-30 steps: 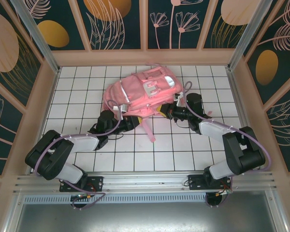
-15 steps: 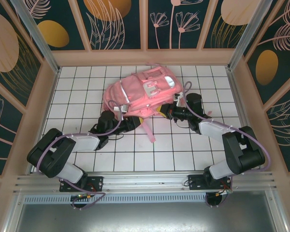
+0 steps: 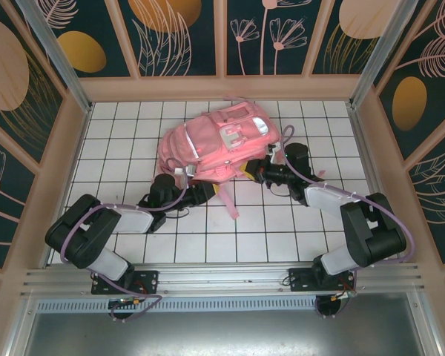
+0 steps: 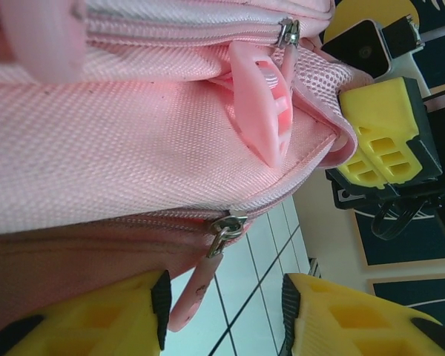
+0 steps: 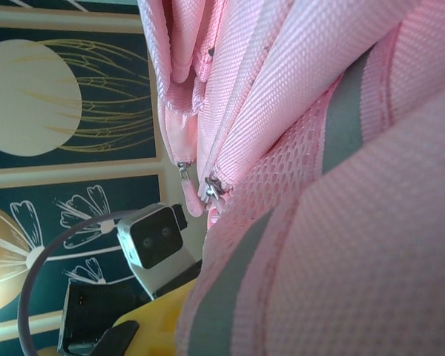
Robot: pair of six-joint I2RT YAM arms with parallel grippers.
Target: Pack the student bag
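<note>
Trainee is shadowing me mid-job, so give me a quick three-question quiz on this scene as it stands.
1. True or false: the large soft pink fabric backpack lies on the white tiled table.
2. In the left wrist view, what lies between the left gripper's yellow fingers? A) a pink zipper pull B) a pencil C) a water bottle
3. Fill in: the left gripper's jaws stand ____.
Key: 1 true; 2 A; 3 apart.
</note>
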